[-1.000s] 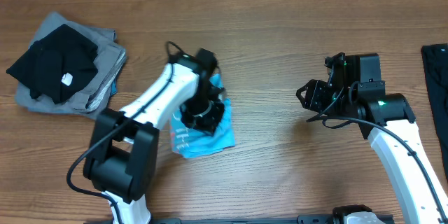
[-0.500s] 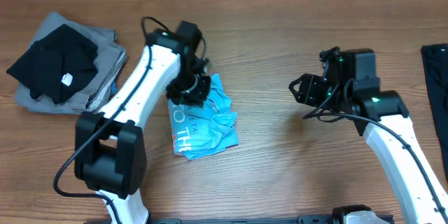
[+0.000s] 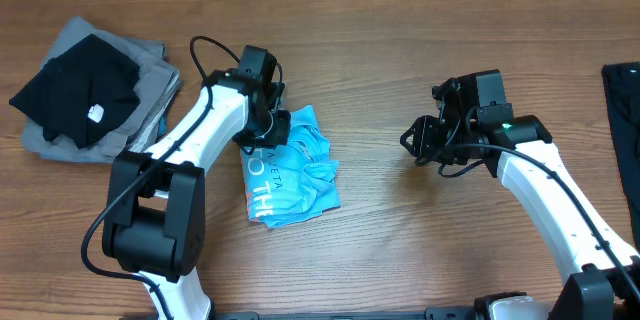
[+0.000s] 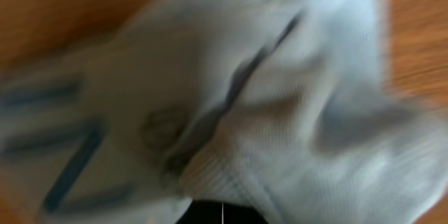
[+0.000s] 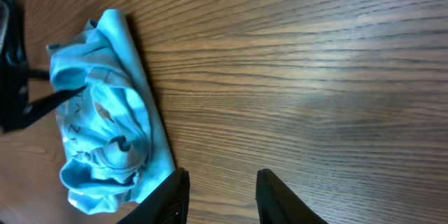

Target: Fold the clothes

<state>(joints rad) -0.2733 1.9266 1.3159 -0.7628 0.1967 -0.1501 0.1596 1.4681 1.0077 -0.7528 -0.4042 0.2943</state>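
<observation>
The blue shirt (image 3: 292, 175) lies crumpled on the wooden surface (image 3: 400, 250), left of centre, with pale lettering showing on its lower left part. The lettering can be read only in part.

The left pincer (image 3: 263, 132) sits at the shirt's upper left edge, with the arm's wrist directly above it in the overhead view. Its tips are hidden there by its own body. The left wrist view is heavily blurred, and pale blue cloth fills nearly the whole frame. A dark shape at the bottom edge is cut off and cannot be identified with confidence. This pincer is together; whether it is clamped on a thin fold of the cloth cannot be told.

The right pincer (image 5: 220, 199) hangs over bare wood, well to the right of the shirt and not touching it. Its two dark fingers (image 5: 175, 194) stand apart with nothing between them. Only the finger ends show in the wrist view, cut off by the bottom edge.

A pile of folded clothes (image 3: 95, 95), black on top of grey, rests at the far left of the surface. A small light tag shows on the black piece.

A dark cloth (image 3: 625, 110) lies at the right edge, mostly out of frame, so its kind cannot be made out.
</observation>
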